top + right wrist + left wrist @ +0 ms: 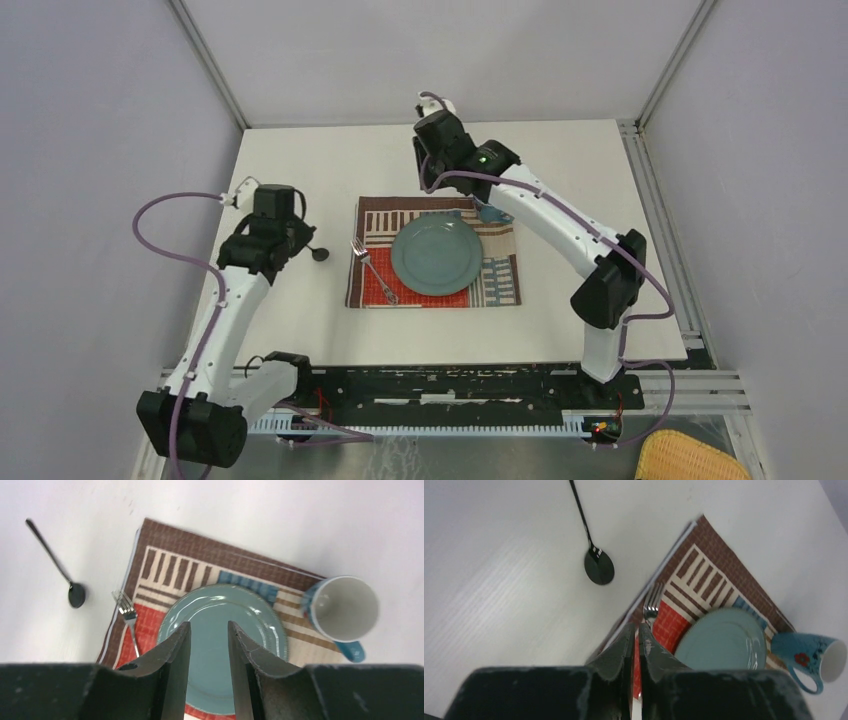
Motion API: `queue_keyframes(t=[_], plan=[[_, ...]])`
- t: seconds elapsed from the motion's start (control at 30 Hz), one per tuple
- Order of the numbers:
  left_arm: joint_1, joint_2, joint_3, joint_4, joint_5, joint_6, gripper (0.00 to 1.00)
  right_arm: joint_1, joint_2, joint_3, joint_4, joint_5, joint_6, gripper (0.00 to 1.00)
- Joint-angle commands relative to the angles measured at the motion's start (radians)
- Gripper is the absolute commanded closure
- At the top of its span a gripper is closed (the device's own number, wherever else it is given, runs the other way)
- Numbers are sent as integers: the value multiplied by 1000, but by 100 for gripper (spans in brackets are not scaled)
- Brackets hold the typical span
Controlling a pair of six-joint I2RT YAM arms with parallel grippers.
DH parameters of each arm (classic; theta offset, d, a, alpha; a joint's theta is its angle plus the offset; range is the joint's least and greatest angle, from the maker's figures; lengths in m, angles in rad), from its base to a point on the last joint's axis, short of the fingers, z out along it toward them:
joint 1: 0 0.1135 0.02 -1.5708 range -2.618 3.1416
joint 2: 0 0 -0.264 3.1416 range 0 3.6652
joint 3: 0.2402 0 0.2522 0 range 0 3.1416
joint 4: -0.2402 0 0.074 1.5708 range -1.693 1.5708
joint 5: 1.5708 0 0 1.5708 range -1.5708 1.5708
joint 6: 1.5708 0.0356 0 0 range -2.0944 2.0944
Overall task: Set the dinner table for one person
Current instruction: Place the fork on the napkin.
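mug (487,212): top view, mostly hidden under right arm (545,215), just a blue sliver shows
spoon (320,254): top view, bowl only, handle hidden under left arm (262,245); left wrist view, handle end cut by top edge
fork (652,602): left wrist view, handle hidden behind left gripper (636,629)
plate (220,605): right wrist view, near part hidden by right gripper (209,625)
placemat (190,545): right wrist view, near edge hidden behind gripper body
basket (690,458): yellow, cut off by bottom edge
fingertips, both grippers: top view, hidden beneath wrists
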Motion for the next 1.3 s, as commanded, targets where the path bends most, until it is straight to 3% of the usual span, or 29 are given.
queue_keyframes(t=[0.0, 0.5, 1.1, 1.13, 1.2, 1.27], plan=[[-180, -7, -17, -89, -90, -195, 88, -28, -32, -59, 15, 0, -27, 61], [-539, 207, -92, -100, -196, -444, 89, -72, -94, -204, 82, 12, -10, 61], [-569, 357, -167, 97, -167, -537, 86, -172, -255, -404, 143, 79, 13, 57], [-569, 363, -169, 104, -169, -537, 85, -178, -265, -420, 150, 82, 16, 56], [-569, 375, -171, 122, -169, -528, 74, -187, -282, -440, 159, 78, 21, 56], [-570, 394, -168, 129, -171, -526, 72, -195, -293, -450, 161, 77, 22, 56]])
